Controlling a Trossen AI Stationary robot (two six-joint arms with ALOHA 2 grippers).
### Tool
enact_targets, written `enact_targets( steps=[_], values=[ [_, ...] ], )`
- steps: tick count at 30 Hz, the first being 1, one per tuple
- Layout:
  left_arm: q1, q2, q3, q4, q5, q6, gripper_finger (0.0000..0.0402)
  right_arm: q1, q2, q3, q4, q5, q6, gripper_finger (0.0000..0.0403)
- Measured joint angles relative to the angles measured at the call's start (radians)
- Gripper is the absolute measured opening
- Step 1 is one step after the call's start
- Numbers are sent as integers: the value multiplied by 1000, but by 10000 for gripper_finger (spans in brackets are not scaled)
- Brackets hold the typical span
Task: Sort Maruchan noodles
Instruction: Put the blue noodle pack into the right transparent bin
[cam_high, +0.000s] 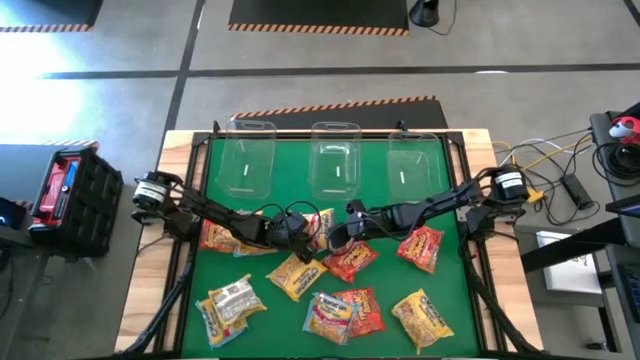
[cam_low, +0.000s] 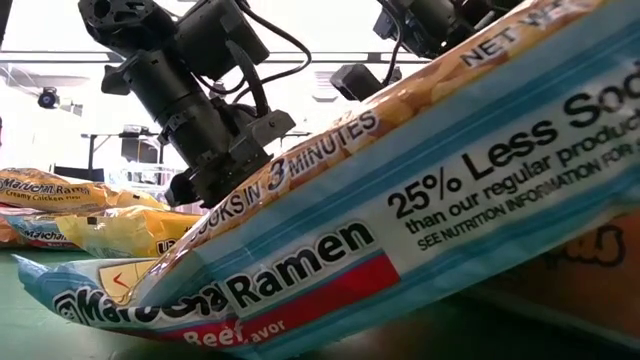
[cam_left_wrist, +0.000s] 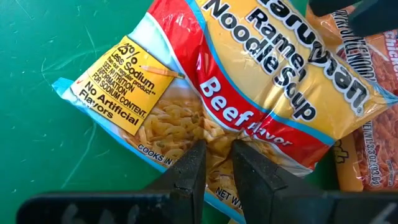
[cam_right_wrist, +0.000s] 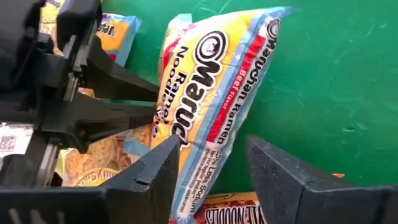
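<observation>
Bare green mat (cam_high: 250, 205) before bins (cam_high: 334, 158); packets (cam_high: 345, 305) crowding front

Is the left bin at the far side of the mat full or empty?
Empty. In the high view the left bin is clear, and only green mat shows through it; all noodle packets lie nearer, outside it.

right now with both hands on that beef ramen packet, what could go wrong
The left hand pinches only the edge of the beef packet, a thin hold that could slip. The right hand has open fingers around the same packet, very close to the left hand, so the two may bump. The three clear bins are empty and other packets lie close by, so a dropped packet would land among them.
</observation>
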Motion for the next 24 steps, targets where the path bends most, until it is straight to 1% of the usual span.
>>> enact_targets(
  steps=[6, 9, 15, 19, 24],
  values=[
    [0, 0, -1, 0, 1, 0, 59, -25, 19, 0, 3, -27, 7, 219],
    [0, 1, -1, 0, 1, 1, 59, -30, 19, 0, 7, -24, -32, 230],
    [0, 1, -1, -1, 1, 3, 59, -34, 19, 0, 104, -33, -102, 233],
    [0, 1, -2, -1, 1, 4, 59, -43, 31, 0, 105, -30, -123, 233],
    [0, 1, -2, -1, 1, 7, 59, -54, 69, -9, 119, -29, -107, 233]
  ],
)
